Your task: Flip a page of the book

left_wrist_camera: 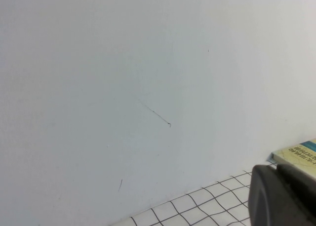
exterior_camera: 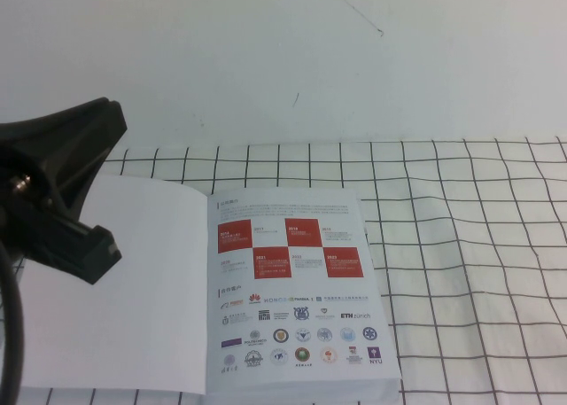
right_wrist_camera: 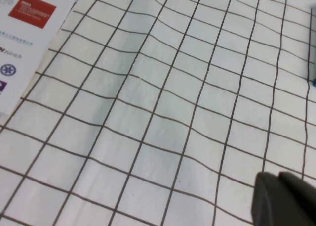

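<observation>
The book (exterior_camera: 297, 290) lies open on the checked cloth at the front middle of the high view. The page (exterior_camera: 124, 290) lies flat on the left with its blank white reverse up. The inner page with red squares and logos faces up on the right. My left gripper (exterior_camera: 104, 121) is raised at the left, beside the page's left edge; in the left wrist view (left_wrist_camera: 277, 169) its fingers are together, holding nothing, and face the wall. My right gripper (right_wrist_camera: 279, 175) is shut and empty over bare cloth to the right of the book (right_wrist_camera: 29, 33); it is out of the high view.
The black-gridded white cloth (exterior_camera: 469, 263) covers the table and ends at a white wall (exterior_camera: 292, 50) behind. A pale box with teal print (left_wrist_camera: 298, 154) lies on the cloth near the wall. A small teal thing (right_wrist_camera: 313, 48) shows at the edge of the right wrist view.
</observation>
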